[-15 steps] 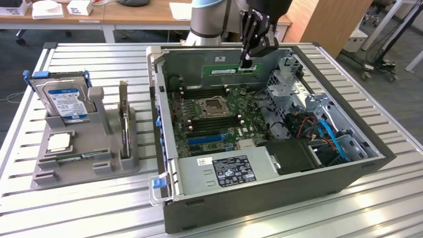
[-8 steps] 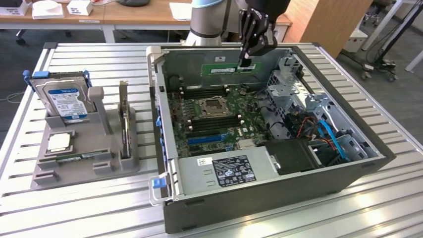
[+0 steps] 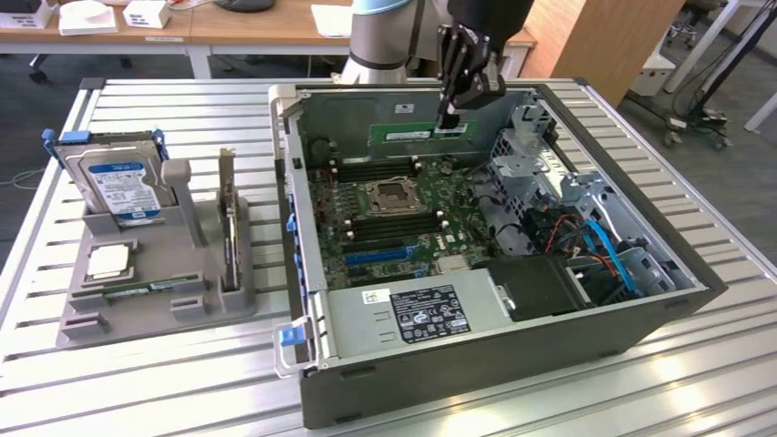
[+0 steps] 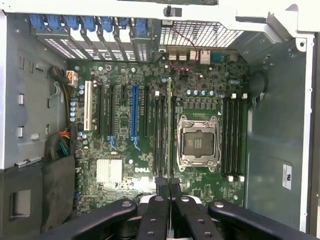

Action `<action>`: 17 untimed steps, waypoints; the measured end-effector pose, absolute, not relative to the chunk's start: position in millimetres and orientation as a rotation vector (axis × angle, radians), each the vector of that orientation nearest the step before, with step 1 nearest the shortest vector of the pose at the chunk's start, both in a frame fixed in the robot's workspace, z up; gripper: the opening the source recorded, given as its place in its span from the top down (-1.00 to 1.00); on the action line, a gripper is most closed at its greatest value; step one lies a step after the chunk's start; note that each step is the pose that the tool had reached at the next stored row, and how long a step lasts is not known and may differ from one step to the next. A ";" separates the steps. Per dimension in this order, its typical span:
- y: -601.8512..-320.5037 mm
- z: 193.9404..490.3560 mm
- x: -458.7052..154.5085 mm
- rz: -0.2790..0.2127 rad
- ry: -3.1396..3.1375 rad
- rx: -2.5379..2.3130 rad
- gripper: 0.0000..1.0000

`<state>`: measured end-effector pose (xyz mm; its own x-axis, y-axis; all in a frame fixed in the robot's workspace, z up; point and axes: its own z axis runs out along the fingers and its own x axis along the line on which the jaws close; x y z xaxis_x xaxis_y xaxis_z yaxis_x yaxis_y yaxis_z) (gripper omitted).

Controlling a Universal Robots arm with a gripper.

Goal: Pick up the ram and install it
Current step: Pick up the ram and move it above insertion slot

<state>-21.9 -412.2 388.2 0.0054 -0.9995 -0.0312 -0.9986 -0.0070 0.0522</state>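
The black two-fingered gripper (image 3: pixel 449 118) hangs over the far side of the open grey desktop computer case (image 3: pixel 486 364), which lies on a slatted aluminium table (image 3: pixel 170 109). Its fingers are pressed together on the ram (image 3: pixel 413 133), a long, thin green circuit-board stick held level above the green motherboard (image 3: pixel 364 228). In the wrist view the ram (image 4: pixel 169 125) appears edge-on as a thin line running out from between the closed fingertips. It is held higher than the black memory slots (image 4: pixel 160 140) beside the silver-framed processor socket (image 4: pixel 199 142) and touches none of them. White "DELL" lettering (image 4: pixel 142 170) is printed on the board next to a silver finned heat sink (image 4: pixel 109 170). A silver power supply box (image 3: pixel 364 319) in the case carries a black-and-white label with print too small to read. At the exterior view's left, well apart from the case, a grey plastic holder (image 3: pixel 195 305) carries a second green memory stick (image 3: pixel 148 289) standing on its long edge. It also holds a silver hard drive (image 3: pixel 122 187) with a blue label, its writing illegible, and a dark expansion card (image 3: pixel 227 214) standing on edge.
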 end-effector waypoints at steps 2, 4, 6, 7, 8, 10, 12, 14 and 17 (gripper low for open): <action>-412.2 386.0 -21.9 -0.092 -2.203 2.217 0.77; -412.2 383.9 -21.9 -0.092 -2.203 2.217 0.77; -412.2 381.7 -21.9 -0.092 -2.203 2.217 0.77; -412.2 380.4 -21.9 -0.092 -2.203 2.217 0.77; -412.2 379.3 -21.9 -0.092 -2.203 2.217 0.77; -412.2 377.2 -21.9 -0.092 -2.203 2.217 0.77; -412.2 375.1 -21.9 -0.092 -2.203 2.217 0.77; -412.2 372.9 -21.9 -0.092 -2.203 2.217 0.77; -412.3 369.8 -21.9 -0.092 -2.203 2.217 0.77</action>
<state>-21.9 -412.3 369.8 0.0054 -0.9995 -0.0311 -0.9986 -0.0070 0.0522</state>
